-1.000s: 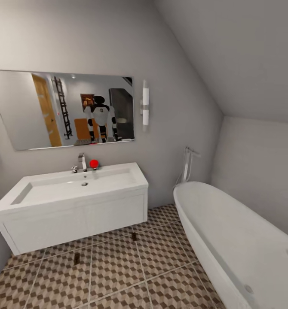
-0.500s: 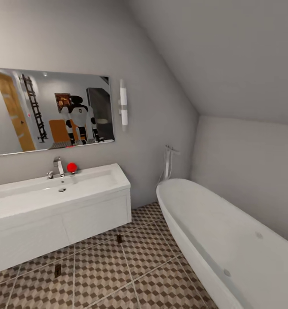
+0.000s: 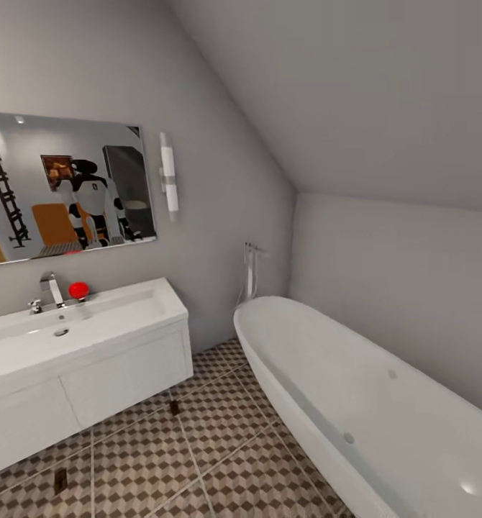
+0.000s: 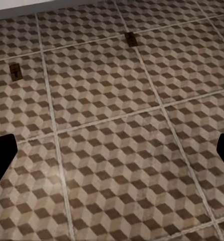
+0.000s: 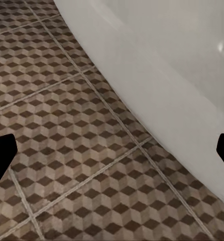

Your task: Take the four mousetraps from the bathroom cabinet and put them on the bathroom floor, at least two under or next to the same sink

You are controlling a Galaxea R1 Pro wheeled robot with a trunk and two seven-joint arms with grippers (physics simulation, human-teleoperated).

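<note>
Rightward the head camera has swung, sliding the sink [image 3: 75,324] toward 9 o'clock and the bathtub [image 3: 356,388] to centre; two mousetraps [image 4: 130,38] lie flat on the bathroom floor [image 3: 219,460] beside the sink; light, stiff boards, best pinched by their edges; both arms' fingers spread apart, empty; basin and tub look empty.

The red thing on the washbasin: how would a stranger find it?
Start at the wide mirror on the left wall and drop to the long white sink below it. Beside the chrome faucet sits a small red ball, the only bright colour there.
</note>
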